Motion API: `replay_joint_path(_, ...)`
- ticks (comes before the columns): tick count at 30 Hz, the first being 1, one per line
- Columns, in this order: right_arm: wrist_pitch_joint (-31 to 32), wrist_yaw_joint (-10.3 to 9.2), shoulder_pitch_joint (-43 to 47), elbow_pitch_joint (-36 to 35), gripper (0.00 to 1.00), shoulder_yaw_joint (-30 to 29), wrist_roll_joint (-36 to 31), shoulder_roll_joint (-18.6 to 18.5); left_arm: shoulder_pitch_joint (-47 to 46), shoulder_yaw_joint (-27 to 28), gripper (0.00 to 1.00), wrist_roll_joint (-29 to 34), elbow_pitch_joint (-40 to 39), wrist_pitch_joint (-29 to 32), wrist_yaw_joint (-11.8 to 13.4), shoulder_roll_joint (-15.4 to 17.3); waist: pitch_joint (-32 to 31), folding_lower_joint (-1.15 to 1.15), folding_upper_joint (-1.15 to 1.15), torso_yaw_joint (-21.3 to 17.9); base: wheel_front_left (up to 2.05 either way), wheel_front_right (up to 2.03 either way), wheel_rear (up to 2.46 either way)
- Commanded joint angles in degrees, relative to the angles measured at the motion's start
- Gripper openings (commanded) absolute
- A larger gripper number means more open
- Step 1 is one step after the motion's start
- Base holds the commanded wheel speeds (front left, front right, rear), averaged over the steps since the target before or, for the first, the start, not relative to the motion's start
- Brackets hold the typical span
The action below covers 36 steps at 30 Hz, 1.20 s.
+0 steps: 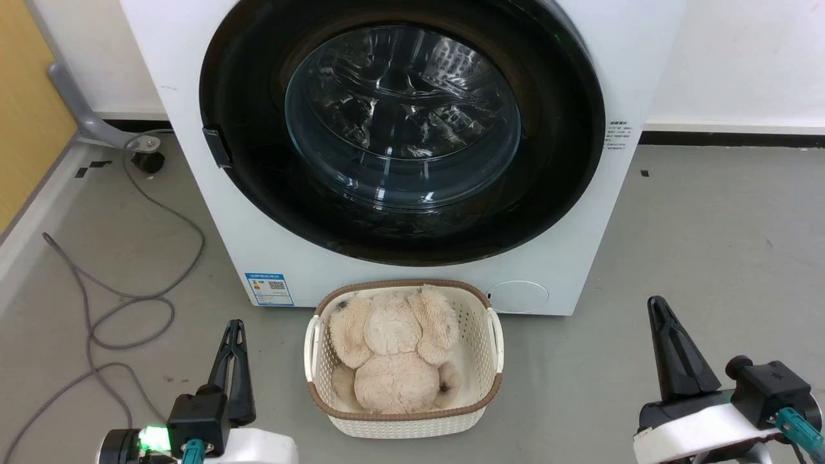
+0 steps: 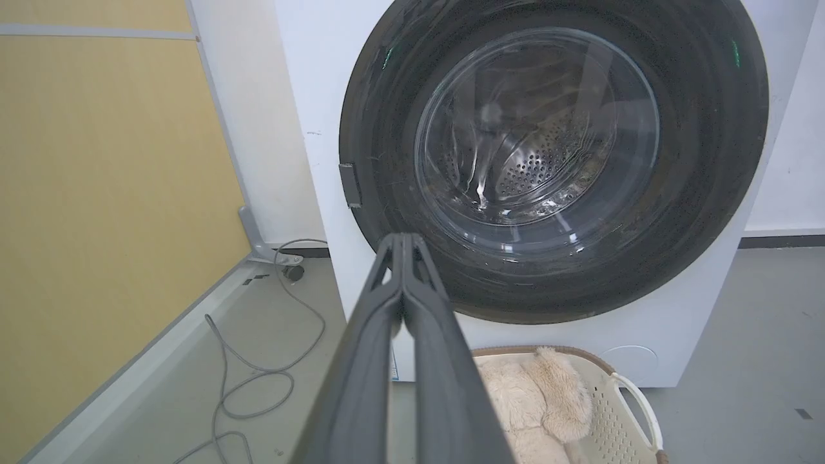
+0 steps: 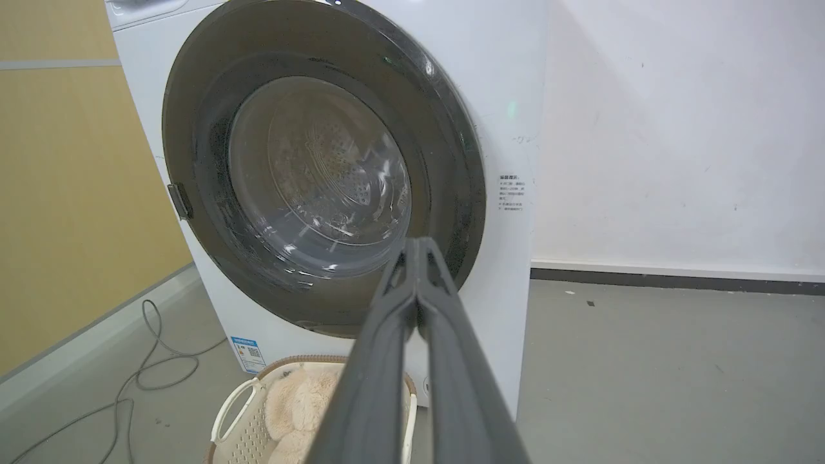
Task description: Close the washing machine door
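Note:
The white washing machine (image 1: 193, 129) stands ahead, and its round door (image 1: 554, 212) with the glossy black rim and clear glass window lies flat against the front, shut. A small latch tab (image 1: 217, 147) sits on the rim's left side. The door (image 2: 702, 193) also faces me in the left wrist view, and the door (image 3: 451, 148) appears in the right wrist view. My left gripper (image 1: 234, 324) rests low at the left, fingers together, holding nothing. My right gripper (image 1: 656, 301) rests low at the right, also shut and empty. Both hang well short of the machine.
A white wicker basket (image 1: 486, 335) holding a beige plush toy (image 1: 393, 351) sits on the floor right in front of the washer, between my grippers. Grey cables (image 1: 129, 303) loop over the floor at the left, beside a yellow wall panel (image 1: 26, 96).

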Motion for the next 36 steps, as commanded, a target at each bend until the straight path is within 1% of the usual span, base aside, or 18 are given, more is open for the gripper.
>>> replay_joint_path(1, 0.3, -0.01, 0.2, -0.4, 0.0, 0.0, -0.6, 0.1, -0.4, 0.3, 0.0, 0.1, -0.1, 0.3, -0.3, 0.0, 0.0, 0.0, 0.0, 0.0, 0.0, 0.0, 0.0)
replay_joint_path(36, 4.7, -0.02, 0.5, -1.5, 0.0, -0.1, -3.2, 0.2, -1.1, 1.8, 0.0, 0.3, -0.5, 4.6, -3.7, -0.7, 0.2, 0.0, 0.0, 0.3, 0.0, 0.0, 0.0)
